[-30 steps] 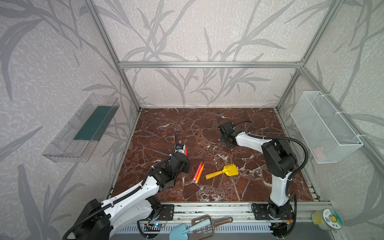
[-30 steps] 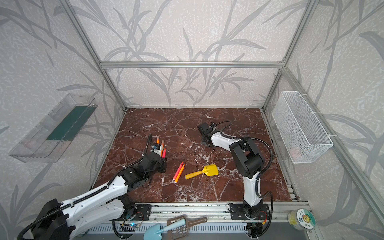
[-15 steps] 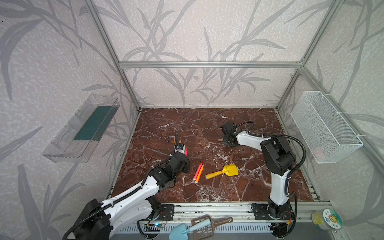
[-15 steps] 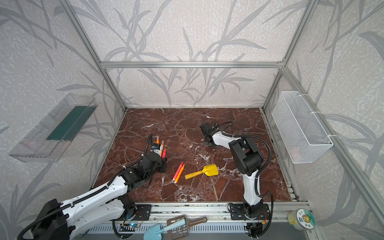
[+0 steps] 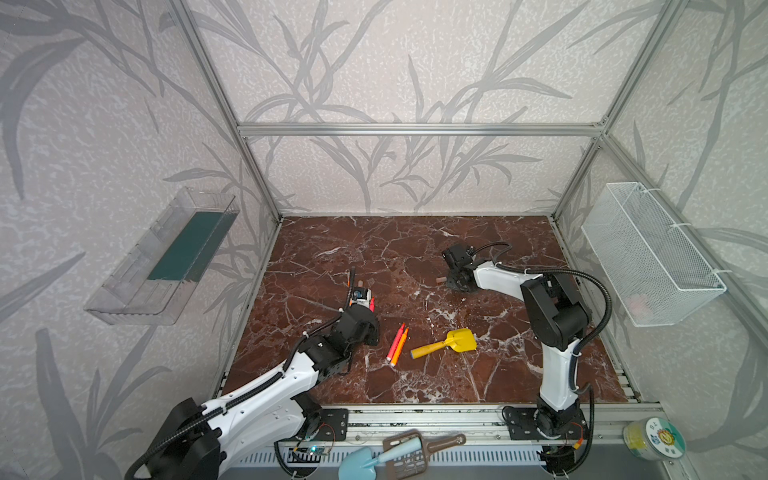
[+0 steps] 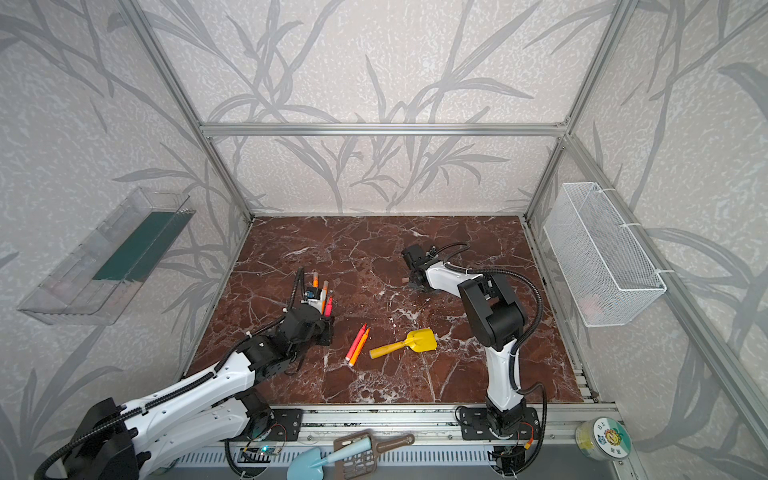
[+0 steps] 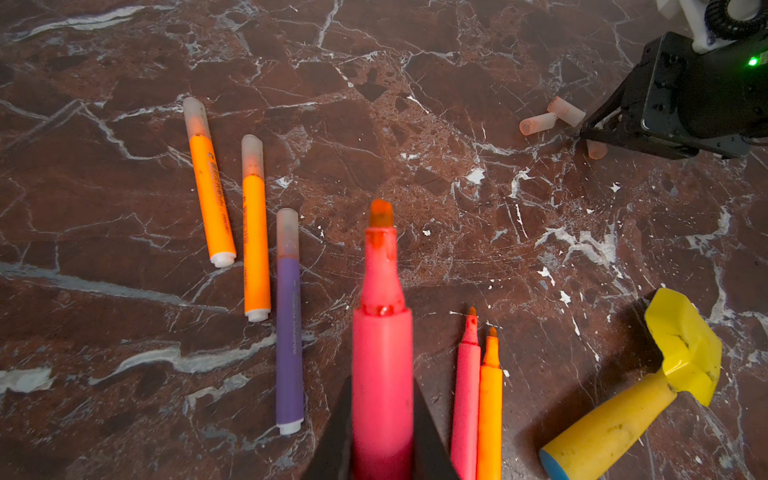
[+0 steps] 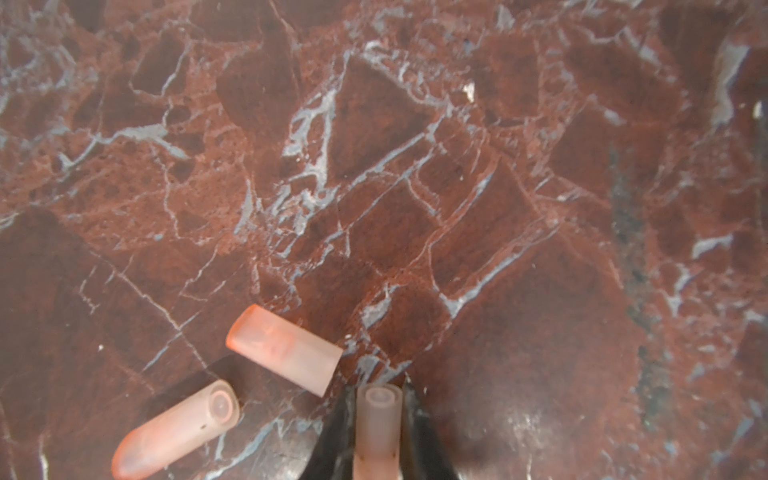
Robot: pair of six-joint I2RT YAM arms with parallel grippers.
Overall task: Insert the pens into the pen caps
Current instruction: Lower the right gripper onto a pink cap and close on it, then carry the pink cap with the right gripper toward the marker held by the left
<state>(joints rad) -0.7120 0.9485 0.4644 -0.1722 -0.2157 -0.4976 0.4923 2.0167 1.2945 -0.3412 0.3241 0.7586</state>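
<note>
My left gripper point(image 7: 382, 401) is shut on an uncapped pinkish-red pen point(image 7: 382, 332), held above the marble floor point(image 5: 415, 257). Two orange pens point(image 7: 210, 183) and a purple pen point(image 7: 289, 320) lie capped beside it. An uncapped pinkish-red pen point(image 7: 466, 386) and an orange pen point(image 7: 490, 407) lie side by side. My right gripper point(image 8: 379, 401), low at mid floor point(image 5: 454, 282), is shut on a pale pen cap point(image 8: 379, 419). Two loose pen caps point(image 8: 284, 349) point(image 8: 178, 430) lie on the floor right next to it.
A yellow toy shovel point(image 5: 446, 345) lies between the arms, right of the loose pen pair point(image 5: 397, 343). A white wire basket point(image 5: 648, 253) hangs on the right wall and a clear shelf point(image 5: 166, 257) on the left wall. A blue scoop point(image 5: 365, 461) lies outside the front rail.
My right gripper has closed on a pen cap and shifted slightly to the right. The left arm and its pen have not moved.
</note>
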